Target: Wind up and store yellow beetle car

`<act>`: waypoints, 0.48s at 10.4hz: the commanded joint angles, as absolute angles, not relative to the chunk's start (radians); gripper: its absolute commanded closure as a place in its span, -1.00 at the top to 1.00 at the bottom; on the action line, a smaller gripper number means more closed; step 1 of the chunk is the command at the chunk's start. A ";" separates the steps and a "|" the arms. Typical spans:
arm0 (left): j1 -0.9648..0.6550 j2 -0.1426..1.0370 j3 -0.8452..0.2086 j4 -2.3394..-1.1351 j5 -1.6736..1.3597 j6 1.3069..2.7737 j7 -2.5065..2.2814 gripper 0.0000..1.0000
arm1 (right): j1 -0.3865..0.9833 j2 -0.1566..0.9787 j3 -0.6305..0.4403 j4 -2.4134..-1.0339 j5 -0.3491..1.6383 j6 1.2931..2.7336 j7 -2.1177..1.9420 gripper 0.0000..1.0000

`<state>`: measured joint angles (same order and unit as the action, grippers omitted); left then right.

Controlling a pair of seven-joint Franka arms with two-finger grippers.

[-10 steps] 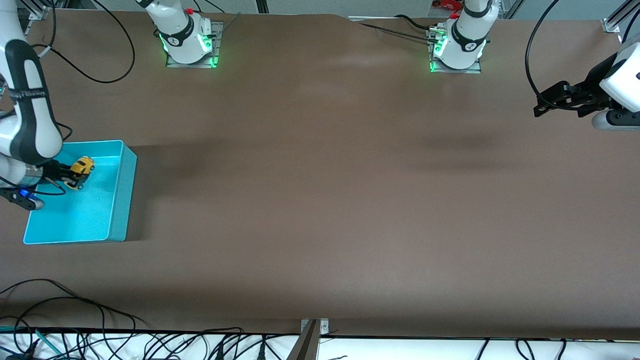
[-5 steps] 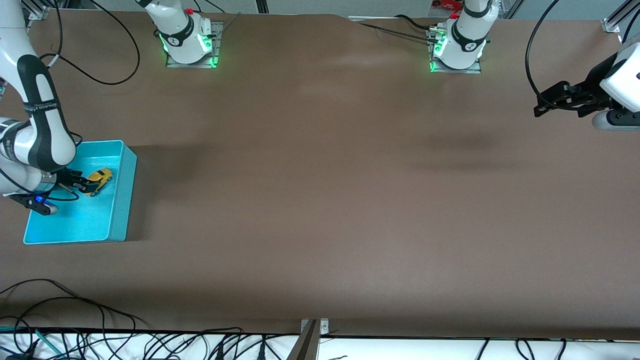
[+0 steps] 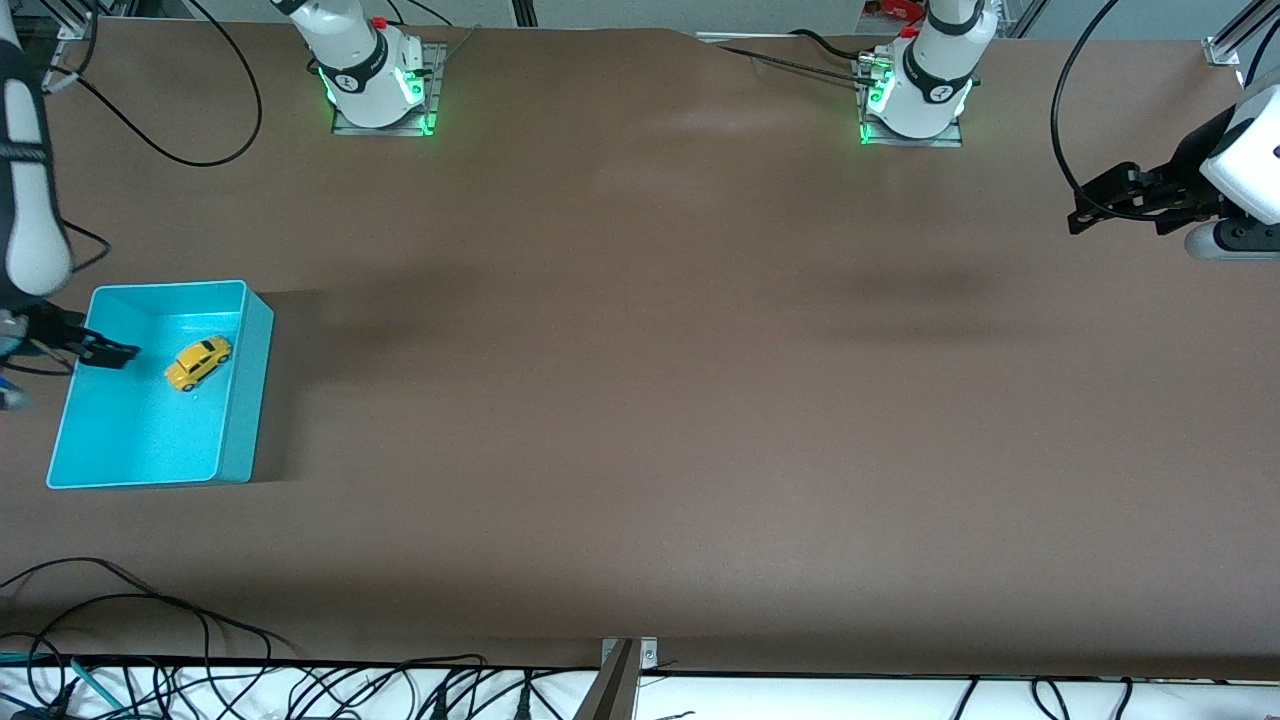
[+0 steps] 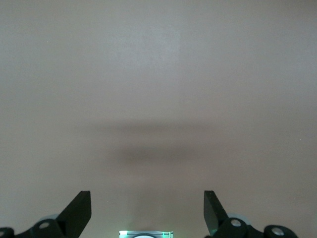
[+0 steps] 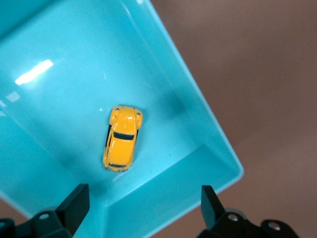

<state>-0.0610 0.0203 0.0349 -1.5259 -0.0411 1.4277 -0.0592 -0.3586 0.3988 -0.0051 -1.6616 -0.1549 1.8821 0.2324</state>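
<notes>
The yellow beetle car [image 3: 198, 362] [image 5: 122, 138] rests on its wheels on the floor of the turquoise bin [image 3: 232, 460] [image 5: 198, 173], toward the bin's wall that faces the left arm's end. My right gripper [image 3: 100, 350] [image 5: 143, 206] hangs open over the bin's edge at the right arm's end, apart from the car, nothing between its fingers. My left gripper [image 3: 1100, 205] [image 4: 147, 208] waits open in the air over bare brown table at the left arm's end.
The brown table [image 3: 640, 400] stretches between the bin and the left arm. The bases [image 3: 375, 80] [image 3: 915, 90] of two other arms stand along the table's edge farthest from the front camera. Loose cables [image 3: 150, 620] lie at the edge nearest to it.
My right gripper went from shut on the yellow car to open, left it on the bin floor, then rose and drew back toward the bin's edge. The left arm stayed still.
</notes>
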 commanded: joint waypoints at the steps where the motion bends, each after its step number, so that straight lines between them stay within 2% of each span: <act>1: -0.060 0.032 0.035 -1.494 -0.046 1.402 -0.067 1.00 | -0.364 0.315 0.011 -1.607 -0.158 1.757 0.215 1.00; 3: -0.060 0.032 0.035 -1.494 -0.046 1.402 -0.066 1.00 | -0.357 0.319 0.057 -1.431 -0.106 1.537 0.218 1.00; 5: -0.060 0.032 0.035 -1.494 -0.046 1.402 -0.067 1.00 | -0.354 0.299 0.141 -1.375 -0.051 1.488 0.216 1.00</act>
<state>-0.0609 0.0209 0.0351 -1.5254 -0.0411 1.4272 -0.0593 -0.3512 0.2923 0.0880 -1.4345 -0.0894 1.5406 0.2267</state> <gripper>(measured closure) 0.000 0.000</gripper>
